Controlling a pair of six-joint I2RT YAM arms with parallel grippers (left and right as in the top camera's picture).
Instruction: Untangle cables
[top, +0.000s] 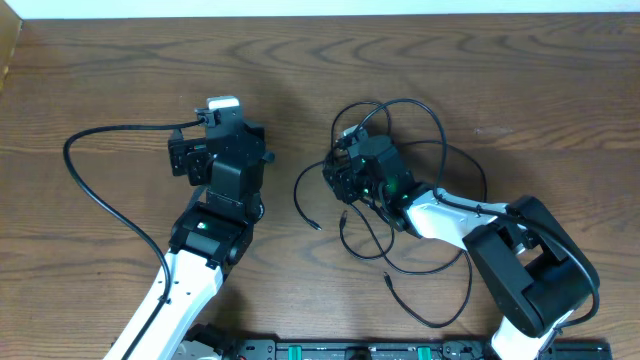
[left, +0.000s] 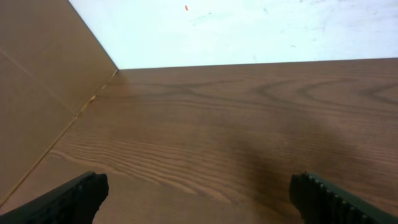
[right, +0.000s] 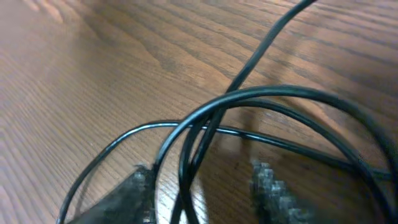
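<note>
The left hand (left: 202, 200), fingers (left: 68, 199) wide apart, hangs over the wooden table (left: 236, 118).

You see black cables (right: 280, 92) on a brown desk (top: 100, 80) with wavy, darker wood grain; your left arm (top: 212, 225) and right arm (top: 520, 270) are black and white.

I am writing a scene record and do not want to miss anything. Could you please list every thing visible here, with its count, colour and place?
table: one, brown wood, under everything
cables: count unclear in the tangle, black, right of centre
wall: one, white, beyond the table's far edge
board: one, brown, along the table's left side
rail: one, black with green parts, at the near edge
left arm: one, black and white, left of centre
right arm: one, black and white, lower right
arm wire: one, black, looping left of the left arm
left tool: one, black, open over bare table
right tool: one, black, open around cable strands
</note>
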